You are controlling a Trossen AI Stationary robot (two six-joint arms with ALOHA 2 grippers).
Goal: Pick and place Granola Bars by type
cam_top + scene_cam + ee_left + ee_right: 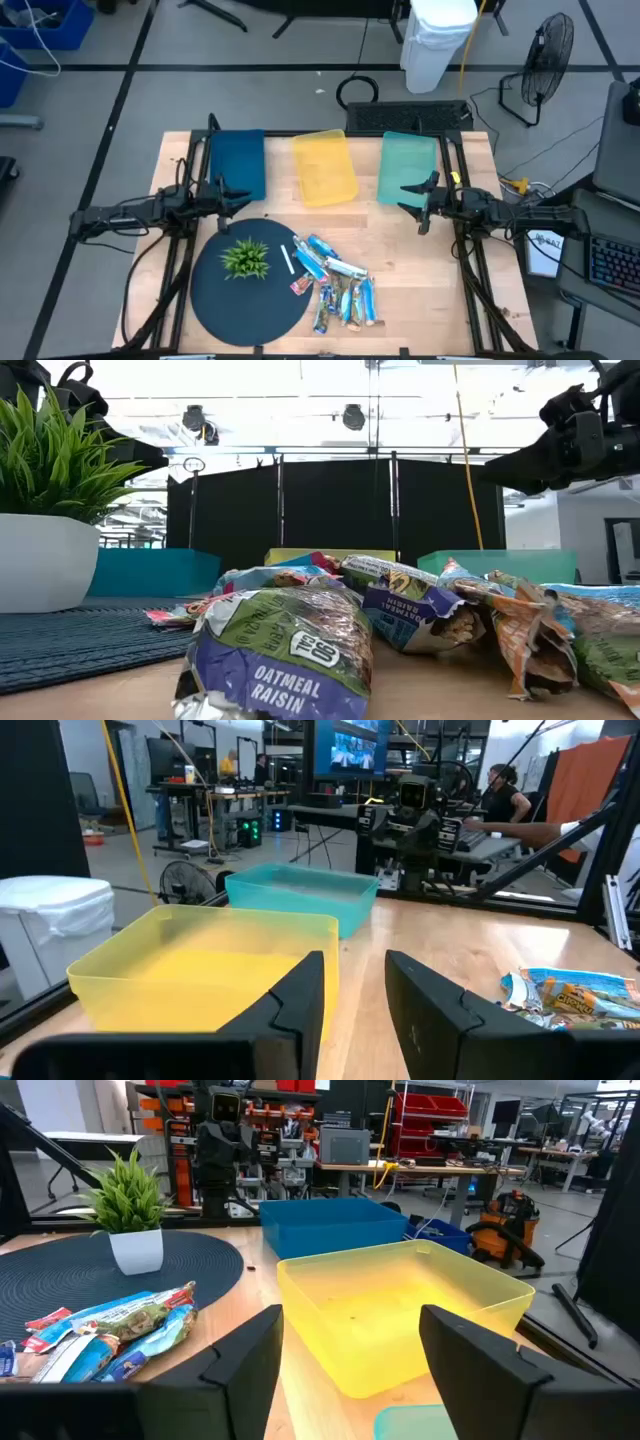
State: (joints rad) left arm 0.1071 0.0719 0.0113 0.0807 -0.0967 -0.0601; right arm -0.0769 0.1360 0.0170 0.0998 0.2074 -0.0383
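Several granola bars [335, 282] lie in a loose pile on the wooden table, beside the right edge of a round dark mat [215, 300]. They also show in the low view [290, 650] and in both wrist views [572, 994] [110, 1330]. My left gripper [238, 198] hovers open above the table, in front of the dark blue bin [238, 160]. Its fingers [300, 1000] have nothing between them. My right gripper [408, 198] hovers open in front of the teal bin [407, 165], and its wide-set fingers [245, 1360] are also empty.
A yellow bin [324, 167] stands between the blue and teal ones along the far side. On the mat stand a small green plant in a white pot [245, 258] and a thin white stick [286, 260]. Bare wood lies between the bins and the pile.
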